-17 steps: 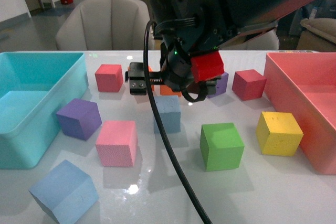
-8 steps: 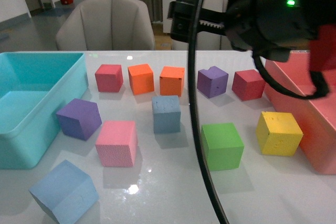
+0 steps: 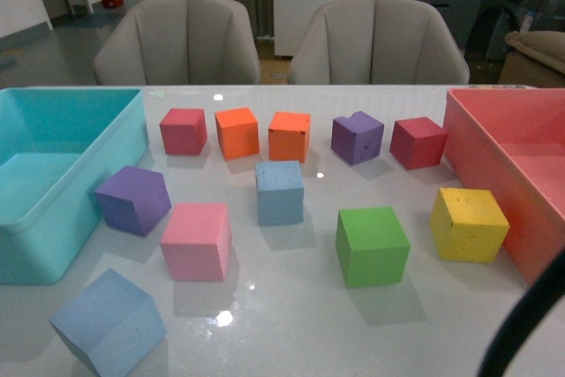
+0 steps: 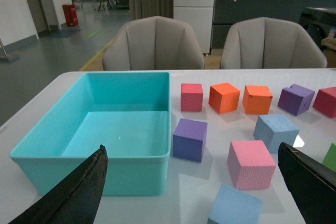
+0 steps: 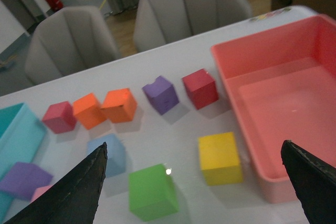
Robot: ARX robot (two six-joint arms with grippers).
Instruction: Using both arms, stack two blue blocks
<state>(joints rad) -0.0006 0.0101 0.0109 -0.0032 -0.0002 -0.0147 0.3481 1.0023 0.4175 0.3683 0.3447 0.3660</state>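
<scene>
One blue block (image 3: 280, 192) rests in the middle of the white table. The other blue block (image 3: 108, 324) lies turned at an angle near the front left corner. In the left wrist view the near blue block (image 4: 235, 208) shows low between the fingers and the middle one (image 4: 276, 131) further off. My left gripper (image 4: 191, 148) is open, held above the table and holding nothing. My right gripper (image 5: 193, 144) is open too, high over the table's right side, with the middle blue block (image 5: 107, 155) far below. Neither gripper shows in the front view, only a black cable (image 3: 525, 324).
A teal bin (image 3: 53, 218) stands at the left and a pink tray (image 3: 530, 218) at the right. Purple (image 3: 132, 199), pink (image 3: 196, 240), green (image 3: 372, 245) and yellow (image 3: 469, 223) cubes surround the middle block. Red, orange and purple cubes line the far side.
The black arm that filled the upper front view has swung right and out of sight, leaving only a cable at the lower right. No block has moved.
</scene>
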